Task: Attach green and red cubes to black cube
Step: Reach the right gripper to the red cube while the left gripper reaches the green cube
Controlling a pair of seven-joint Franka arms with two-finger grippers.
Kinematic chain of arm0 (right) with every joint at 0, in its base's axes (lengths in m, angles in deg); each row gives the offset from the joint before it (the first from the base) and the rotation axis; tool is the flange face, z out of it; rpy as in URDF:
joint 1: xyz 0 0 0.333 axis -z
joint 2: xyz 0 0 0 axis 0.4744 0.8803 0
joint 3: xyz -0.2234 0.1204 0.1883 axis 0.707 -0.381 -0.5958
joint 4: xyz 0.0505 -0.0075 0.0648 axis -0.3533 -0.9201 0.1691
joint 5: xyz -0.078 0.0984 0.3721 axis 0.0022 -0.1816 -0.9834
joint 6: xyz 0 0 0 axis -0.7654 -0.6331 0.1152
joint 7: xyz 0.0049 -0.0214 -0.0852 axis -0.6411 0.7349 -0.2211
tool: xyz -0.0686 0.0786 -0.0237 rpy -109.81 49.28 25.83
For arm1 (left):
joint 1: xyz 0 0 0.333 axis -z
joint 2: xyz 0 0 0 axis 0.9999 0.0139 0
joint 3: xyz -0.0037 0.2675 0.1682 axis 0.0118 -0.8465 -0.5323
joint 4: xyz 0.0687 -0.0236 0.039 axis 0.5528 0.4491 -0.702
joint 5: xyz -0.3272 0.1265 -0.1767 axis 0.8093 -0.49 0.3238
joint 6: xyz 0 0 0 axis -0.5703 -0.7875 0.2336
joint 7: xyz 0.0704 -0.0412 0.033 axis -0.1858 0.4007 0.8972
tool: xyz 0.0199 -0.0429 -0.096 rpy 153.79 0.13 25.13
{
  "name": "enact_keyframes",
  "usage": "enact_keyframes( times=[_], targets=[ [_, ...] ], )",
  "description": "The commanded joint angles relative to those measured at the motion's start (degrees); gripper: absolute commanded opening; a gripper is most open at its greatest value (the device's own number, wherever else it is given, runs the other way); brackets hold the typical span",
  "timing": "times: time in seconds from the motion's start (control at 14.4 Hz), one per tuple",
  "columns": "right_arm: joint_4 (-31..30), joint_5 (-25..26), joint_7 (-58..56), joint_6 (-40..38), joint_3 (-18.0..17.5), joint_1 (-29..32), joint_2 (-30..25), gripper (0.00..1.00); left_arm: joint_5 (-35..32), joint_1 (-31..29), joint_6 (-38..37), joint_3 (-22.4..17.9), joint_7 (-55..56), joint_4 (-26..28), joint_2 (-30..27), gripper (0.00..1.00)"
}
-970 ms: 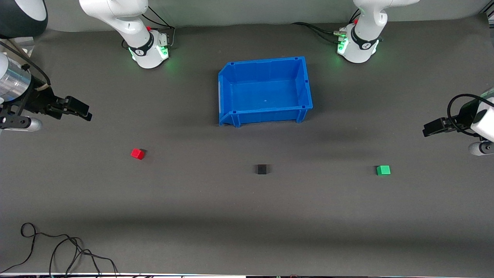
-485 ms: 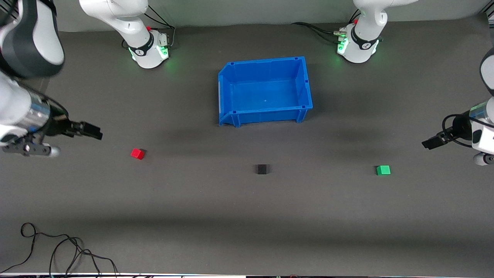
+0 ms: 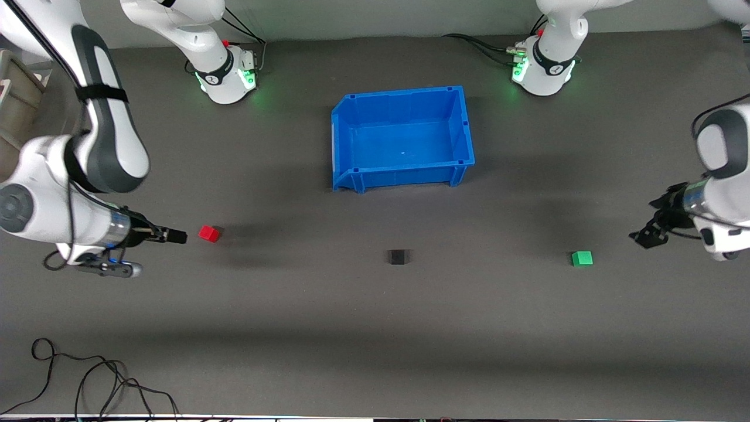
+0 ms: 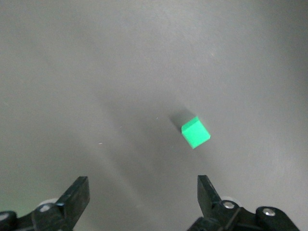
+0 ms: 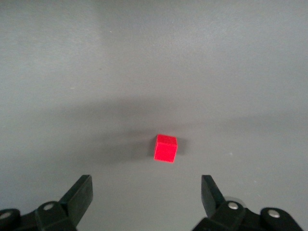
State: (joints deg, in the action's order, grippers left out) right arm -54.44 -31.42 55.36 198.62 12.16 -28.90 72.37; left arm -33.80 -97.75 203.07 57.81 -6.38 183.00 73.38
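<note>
Grippers are both wide apart: right gripper (image 3: 176, 236) beside the red cube (image 3: 208, 233), left gripper (image 3: 641, 239) near the green cube (image 3: 582, 258), black cube (image 3: 398, 257) between.

The black cube (image 3: 398, 257) is sitting between two cubes, nearer the front camera than the bin (image 3: 402, 138).

Robot lab bench: dark grey mat (image 3: 351, 328), two table-mounted arms, loose cables (image 3: 88, 381).
</note>
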Motion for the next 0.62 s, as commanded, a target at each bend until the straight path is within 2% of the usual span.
enact_keyframes(
  times=[0.0, 0.14, 0.28, 0.42, 0.55],
  targets=[
    [-5.83, 0.41, 0.1, 7.63, 0.35, -0.3, 0.48, 1.0, 0.37, 1.43, 4.01, -0.13, 13.29, -1.5, 4.57, 0.99],
    [-9.7, 0.32, 0.18, 13.97, 0.43, -0.21, 1.54, 1.0, 0.38, 1.35, 6.57, -0.13, 21.13, -2.3, 7.3, 0.93],
    [-12.08, 0.23, 0.18, 19.25, 0.52, -0.04, 3.55, 1.0, 0.46, 1.52, 7.98, -0.13, 22.83, -2.48, 8.8, 0.92],
    [-13.23, -0.55, 0.27, 21.9, 0.79, 0.23, 5.14, 1.0, 1.69, 1.7, 10.86, -0.13, 25.8, -2.74, 9.86, 0.92],
    [-13.24, -3.89, 0.18, 22.26, 0.79, 0.32, 6.54, 1.0, 1.69, 2.22, 16.74, -0.13, 26.08, -2.57, 13.62, 0.92]
  ],
)
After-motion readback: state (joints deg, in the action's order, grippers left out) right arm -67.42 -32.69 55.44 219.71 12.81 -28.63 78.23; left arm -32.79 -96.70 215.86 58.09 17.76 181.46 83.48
